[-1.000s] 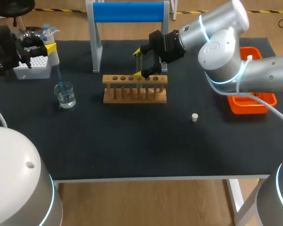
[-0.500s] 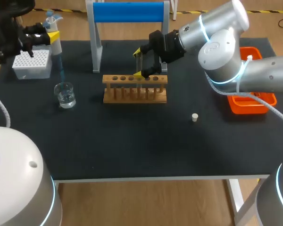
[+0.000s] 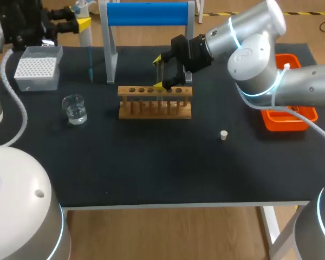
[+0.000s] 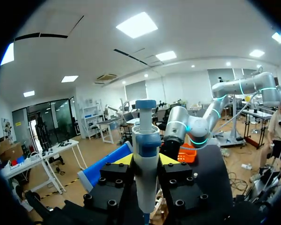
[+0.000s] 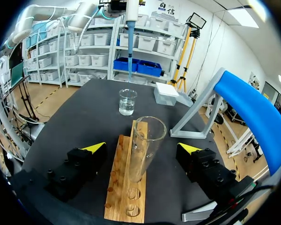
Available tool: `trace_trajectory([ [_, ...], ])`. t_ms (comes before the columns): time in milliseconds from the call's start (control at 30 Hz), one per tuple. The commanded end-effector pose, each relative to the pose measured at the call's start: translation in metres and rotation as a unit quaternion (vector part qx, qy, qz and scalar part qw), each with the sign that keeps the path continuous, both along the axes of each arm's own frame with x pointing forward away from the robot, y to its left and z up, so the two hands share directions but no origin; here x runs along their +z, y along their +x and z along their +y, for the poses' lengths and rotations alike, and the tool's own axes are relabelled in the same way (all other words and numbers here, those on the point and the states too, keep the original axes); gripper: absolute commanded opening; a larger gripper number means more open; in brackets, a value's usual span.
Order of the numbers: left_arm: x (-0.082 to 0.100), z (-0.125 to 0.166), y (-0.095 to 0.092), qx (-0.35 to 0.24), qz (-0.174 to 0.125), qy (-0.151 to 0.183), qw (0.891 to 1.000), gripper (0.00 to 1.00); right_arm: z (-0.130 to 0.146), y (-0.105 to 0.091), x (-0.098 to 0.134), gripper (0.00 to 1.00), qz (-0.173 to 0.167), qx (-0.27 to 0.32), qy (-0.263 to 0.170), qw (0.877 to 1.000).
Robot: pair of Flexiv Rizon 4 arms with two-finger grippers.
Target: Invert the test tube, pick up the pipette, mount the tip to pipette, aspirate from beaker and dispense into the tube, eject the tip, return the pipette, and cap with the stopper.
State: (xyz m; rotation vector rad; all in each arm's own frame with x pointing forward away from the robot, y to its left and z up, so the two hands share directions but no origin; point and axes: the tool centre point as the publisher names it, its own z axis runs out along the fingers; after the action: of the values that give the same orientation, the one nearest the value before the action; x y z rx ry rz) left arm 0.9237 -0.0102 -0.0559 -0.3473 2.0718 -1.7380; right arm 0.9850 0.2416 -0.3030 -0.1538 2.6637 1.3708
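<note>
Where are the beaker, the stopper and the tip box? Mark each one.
beaker (image 3: pixel 75 110): head view, on its glass wall.
stopper (image 3: pixel 223 135): head view, on its middle.
tip box (image 3: pixel 38 84): head view, on its front wall.

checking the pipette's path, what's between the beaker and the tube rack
Only bare black mat from beaker to rack, clear in the head view.

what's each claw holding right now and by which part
The left claw grips the pipette by its upper body. The right claw holds nothing: it is open, clear of the test tube.
</note>
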Motion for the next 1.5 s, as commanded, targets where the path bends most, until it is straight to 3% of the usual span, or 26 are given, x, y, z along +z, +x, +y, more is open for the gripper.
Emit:
trace_trajectory([
  [33,0.009,-0.019,0.015,-0.012,0.0,-0.003,1.0,0.0,-0.001,0.0,0.001,1.0,0.001,0.0,-0.001,1.0],
  [967,0.066,-0.122,0.027,-0.082,0.027,-0.01,0.996,0.0,-0.001,0.0,0.001,1.0,0.001,0.0,-0.001,1.0],
  [1500,0.07,-0.161,0.032,-0.116,0.031,-0.015,0.993,0.0,-0.001,0.0,0.001,1.0,0.001,0.0,-0.001,1.0],
])
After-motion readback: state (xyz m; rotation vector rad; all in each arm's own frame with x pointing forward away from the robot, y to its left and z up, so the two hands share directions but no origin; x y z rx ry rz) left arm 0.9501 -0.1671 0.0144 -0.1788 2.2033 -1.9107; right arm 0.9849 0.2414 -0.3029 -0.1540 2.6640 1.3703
